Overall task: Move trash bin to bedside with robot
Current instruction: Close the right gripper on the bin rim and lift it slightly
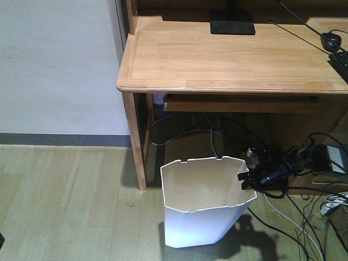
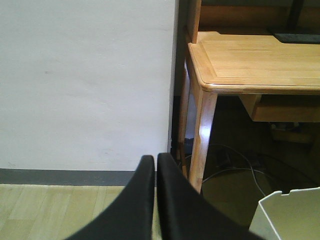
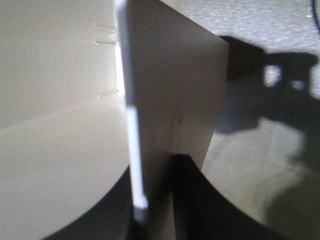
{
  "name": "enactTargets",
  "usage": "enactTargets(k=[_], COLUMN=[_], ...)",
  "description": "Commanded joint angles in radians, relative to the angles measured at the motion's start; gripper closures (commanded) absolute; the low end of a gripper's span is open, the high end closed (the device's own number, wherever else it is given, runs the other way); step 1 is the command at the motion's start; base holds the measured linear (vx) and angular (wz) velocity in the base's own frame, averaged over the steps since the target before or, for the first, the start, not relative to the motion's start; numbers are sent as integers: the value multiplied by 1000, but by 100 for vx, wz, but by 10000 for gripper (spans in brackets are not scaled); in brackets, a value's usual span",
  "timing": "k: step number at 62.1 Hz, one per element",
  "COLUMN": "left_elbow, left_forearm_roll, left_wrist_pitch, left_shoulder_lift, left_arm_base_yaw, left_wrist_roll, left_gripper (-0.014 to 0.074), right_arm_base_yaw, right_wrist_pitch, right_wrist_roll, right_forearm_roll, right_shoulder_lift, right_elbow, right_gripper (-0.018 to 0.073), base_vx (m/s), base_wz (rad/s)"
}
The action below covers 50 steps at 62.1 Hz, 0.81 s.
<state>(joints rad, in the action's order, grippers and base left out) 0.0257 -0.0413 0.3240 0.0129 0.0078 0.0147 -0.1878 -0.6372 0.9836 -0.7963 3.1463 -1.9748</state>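
Overview from the front-facing camera: white, thin-walled plastic trash bin [image 1: 204,209], tapering downward, with cut corners and a notched rim, upright on the pale plank floor [image 1: 65,201] just right of the front-left leg of the light brown wooden desk [image 1: 228,60], below the desk's front edge. Slim black right gripper [image 1: 246,178] at the bin's rim on the side away from that desk leg. Tangle of black cables [image 1: 304,223] under the desk's right part, beside the bin.

From the left wrist camera: black left gripper [image 2: 155,160], pressed together on nothing, pointing at the plain white wall [image 2: 85,80] left of the desk [image 2: 260,60]. Corner of the trash bin [image 2: 290,215] low, right of the desk leg.

From the right wrist camera: right gripper [image 3: 155,172] clamped on the wall of the trash bin [image 3: 170,90], seen edge-on, one dark finger inside, the other outside.
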Motion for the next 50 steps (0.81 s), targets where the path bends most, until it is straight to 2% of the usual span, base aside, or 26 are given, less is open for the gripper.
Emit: enactTargets(k=[1, 9, 19, 26, 50], left_elbow=[12, 12, 12, 12, 12], left_forearm_roll=[-3, -3, -3, -3, -3], left_wrist_pitch=[-83, -83, -83, -83, -83], left_shoulder_lift=[14, 14, 14, 14, 14], left_arm_base_yaw=[0, 0, 0, 0, 0], left_wrist_roll=[10, 10, 10, 10, 10], left_gripper=[602, 602, 602, 602, 602], right_arm_base_yaw=[-32, -47, -53, -61, -91], right_wrist_pitch=[-227, -262, -170, -113, -111], right_wrist_roll=[13, 14, 62, 129, 359], right_forearm_roll=[-148, -127, -128, -187, -379], right_shoulder_lift=[-113, -150, -257, -329, -534], right_elbow=[-25, 5, 148, 267, 596], right_gripper=[564, 564, 564, 564, 564], base_vx=[0, 0, 0, 0, 0], base_wz=[0, 0, 0, 0, 0])
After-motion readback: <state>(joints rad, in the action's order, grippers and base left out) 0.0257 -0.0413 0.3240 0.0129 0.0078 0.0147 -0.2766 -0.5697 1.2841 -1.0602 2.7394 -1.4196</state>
